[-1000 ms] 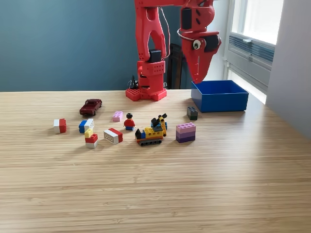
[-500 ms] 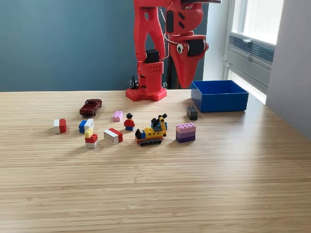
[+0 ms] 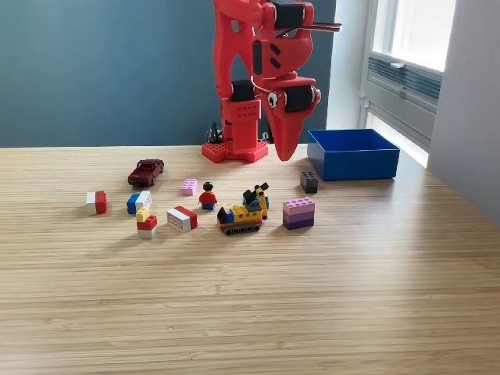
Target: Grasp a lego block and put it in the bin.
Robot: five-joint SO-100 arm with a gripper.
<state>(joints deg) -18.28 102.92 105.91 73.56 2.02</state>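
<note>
In the exterior view, the red arm [image 3: 250, 70] stood on its base at the far edge of the wooden table [image 3: 312, 297], and its gripper [image 3: 284, 154] hung pointing straight down, clear of the tabletop. The jaws met in a single narrow tip with nothing between them, so they appeared closed and empty.

The bin [image 3: 353, 154], a low-walled blue box, sat to the view's right of the jaws, at about the height of their tip in the frame, and apart from them. No block could be seen inside it from this angle.

The lego pieces lay below the jaws in the frame, nearer the camera. A small dark block [image 3: 309, 182] rested just below and slightly to the view's right of the tip. A pink-and-purple stacked block [image 3: 298, 212] sat further down. Directly below the jaws and a little to the view's left stood a yellow-and-black lego vehicle [image 3: 244, 211], with a small red figure [image 3: 208, 196] beside it.

Further to the view's left of the jaws lay a pink flat block [image 3: 189, 187], a dark red toy car [image 3: 146, 171], a white-and-red block [image 3: 182, 219], a yellow, red and white piece [image 3: 145, 223], a blue-and-white block [image 3: 138, 202], and, farthest out, a white-and-red cube [image 3: 96, 202].
</note>
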